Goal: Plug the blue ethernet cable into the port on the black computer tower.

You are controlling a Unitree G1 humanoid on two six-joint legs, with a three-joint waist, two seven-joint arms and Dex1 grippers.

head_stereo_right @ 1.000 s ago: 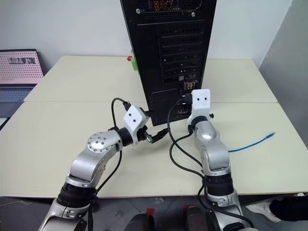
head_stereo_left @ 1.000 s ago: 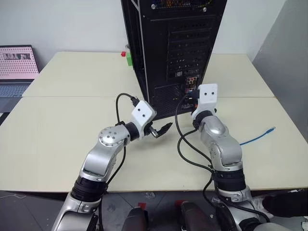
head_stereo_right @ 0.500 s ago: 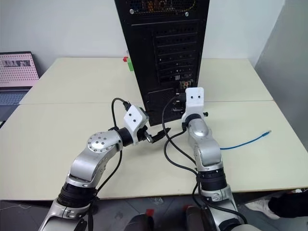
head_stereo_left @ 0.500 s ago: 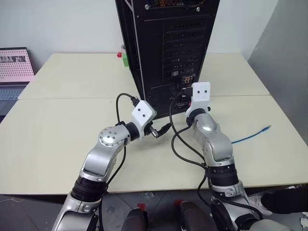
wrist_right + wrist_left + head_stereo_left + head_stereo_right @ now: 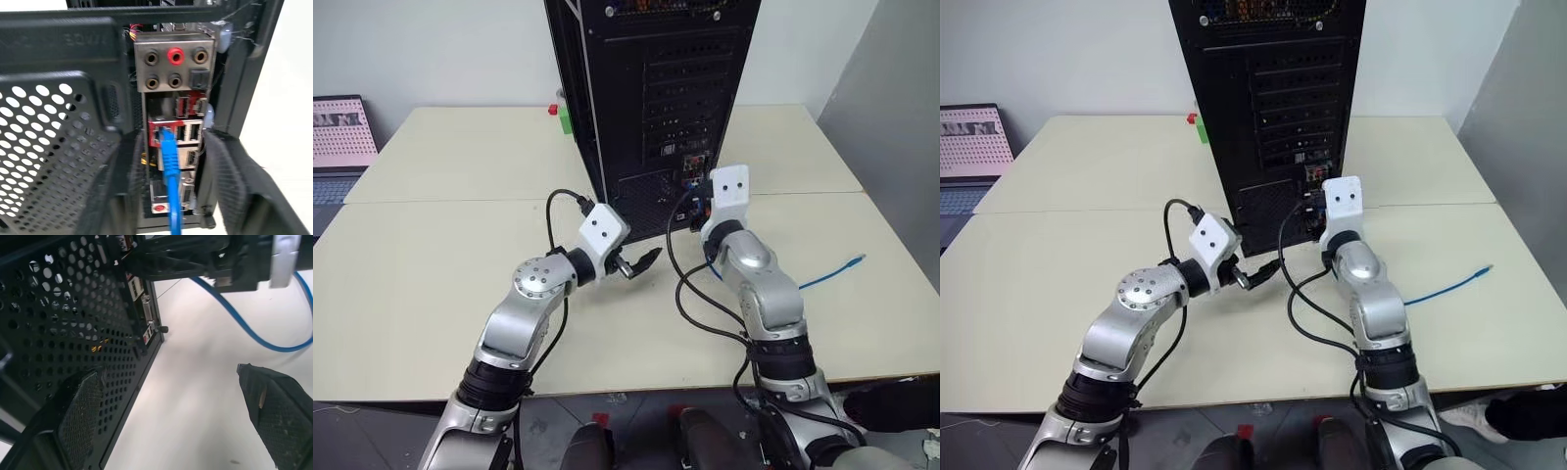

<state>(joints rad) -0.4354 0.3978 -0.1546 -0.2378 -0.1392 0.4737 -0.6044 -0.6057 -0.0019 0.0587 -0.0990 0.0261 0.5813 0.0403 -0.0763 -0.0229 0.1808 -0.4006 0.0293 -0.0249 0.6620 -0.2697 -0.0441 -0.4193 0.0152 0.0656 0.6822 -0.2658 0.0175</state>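
Observation:
The black computer tower (image 5: 656,98) stands upright at the middle back of the table, rear panel facing me. In the right wrist view the blue ethernet cable (image 5: 171,186) has its plug seated in the port (image 5: 159,133) on the rear panel. My right gripper (image 5: 176,142) is open, a finger on each side of the cable and clear of it. The cable's other end (image 5: 855,261) lies loose on the table at the right. My left gripper (image 5: 641,262) hangs open and empty just in front of the tower's lower vent grille (image 5: 58,308).
A laptop (image 5: 342,127) sits at the far left. Small red and green blocks (image 5: 560,116) stand beside the tower. Black robot cables (image 5: 690,294) loop over the table by my right arm. A grey wall (image 5: 891,117) borders the right side.
The head view has shifted slightly. My right gripper has opened a little while it stays at the tower's rear panel. The left arm has not moved.

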